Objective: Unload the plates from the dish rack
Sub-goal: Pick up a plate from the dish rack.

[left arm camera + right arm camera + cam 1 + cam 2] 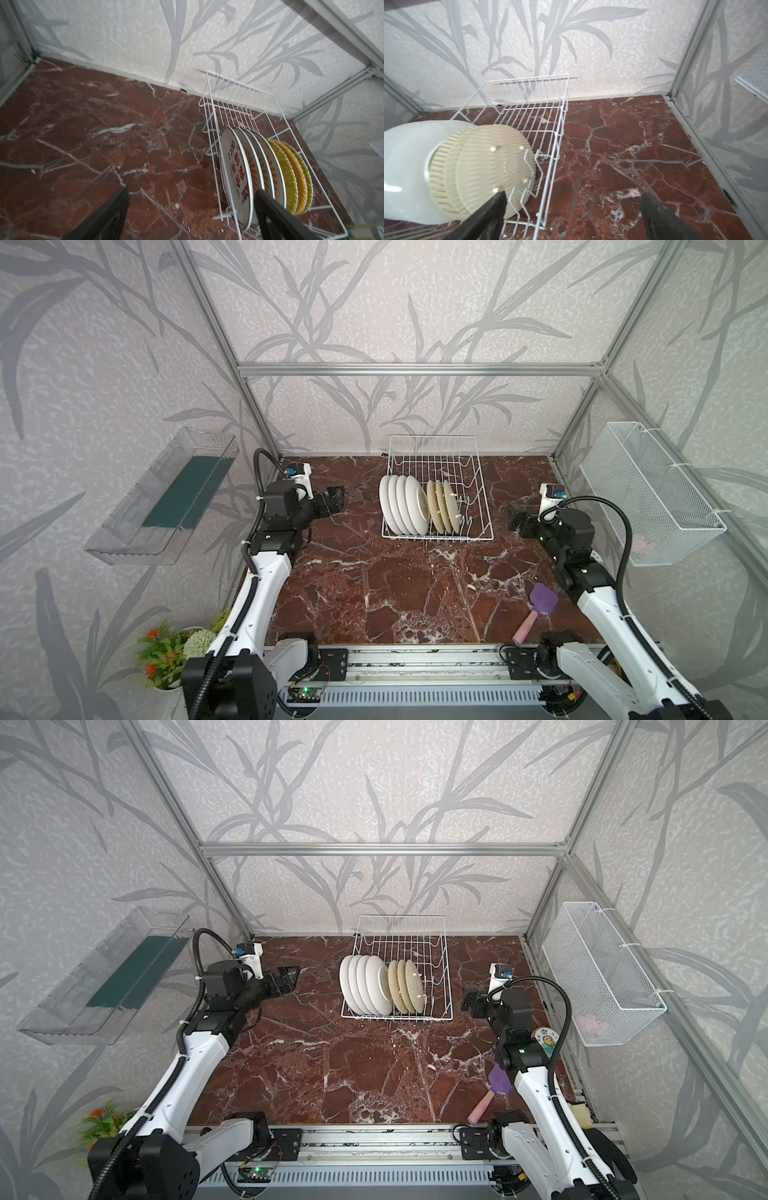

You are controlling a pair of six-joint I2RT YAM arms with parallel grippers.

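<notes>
Top views are both showing the dish rack point(434, 460), a rectangular white wire frame with upright tines, sitting on the red-brown, white-veined marble table point(374, 593). Four glossy white ceramic plates point(405, 506) are standing on edge in the rack's front left part. Three smaller yellow plates point(444, 508), ribbed and woven-looking, are leaning just beside them toward the rack's middle. The left gripper point(337, 501) is hovering left of the rack, apart from it, jaws spread and empty, facing the white plates' orange sunburst faces. The right gripper point(514, 520) is hanging right of the rack, likewise spread wide, grasping nothing.
</notes>
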